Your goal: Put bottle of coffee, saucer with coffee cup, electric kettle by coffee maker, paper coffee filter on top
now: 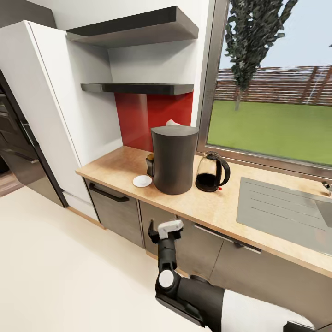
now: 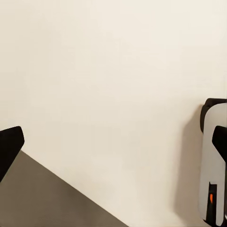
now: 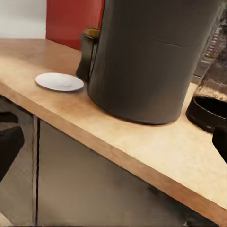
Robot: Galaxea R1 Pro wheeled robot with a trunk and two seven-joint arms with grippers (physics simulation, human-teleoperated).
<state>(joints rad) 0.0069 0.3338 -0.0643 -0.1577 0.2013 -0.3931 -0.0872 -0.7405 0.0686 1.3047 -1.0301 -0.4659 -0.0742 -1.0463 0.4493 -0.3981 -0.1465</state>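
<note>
Head view takes in a kitchen wall with a big window [image 1: 276,78] looking onto grass, a white tall cabinet [image 1: 50,110] at the left, and a long tan counter [image 1: 216,207] over grey cabinet fronts [image 1: 115,212] with black handles. A grey sink [image 1: 281,207] is set into the counter at the right. Two dark boards hang on the wall above: a thick one [image 1: 138,25] high up, and the thin shelf [image 1: 138,87] below it, over a red backsplash [image 1: 147,115].

On the counter the coffee maker [image 1: 174,159] stands upright, the biggest thing there, with something pale lying on its flat top. The kettle [image 1: 211,172] stands just beside it on the window side, apart from it. The saucer [image 1: 142,181] lies flat just beside the maker on the other side, bare. A small dark bottle [image 1: 150,164] with a gold top stands behind the saucer, close against the maker and partly hidden by it.

Right arm reaches up from the robot's body, its hand [image 1: 165,230] in front of the cabinet fronts below the counter edge, holding nothing. The right wrist view looks across the counter edge at the maker [image 3: 151,61], the saucer [image 3: 59,81], the bottle [image 3: 87,54] and the kettle's base [image 3: 208,111]; dark fingertips [image 3: 9,146] sit at both picture edges, wide apart.

Left wrist view faces the pale floor [image 2: 104,85], with a black fingertip [image 2: 9,146] at one edge and part of the robot's white body [image 2: 213,165] at the other; that hand is spread and empty.
</note>
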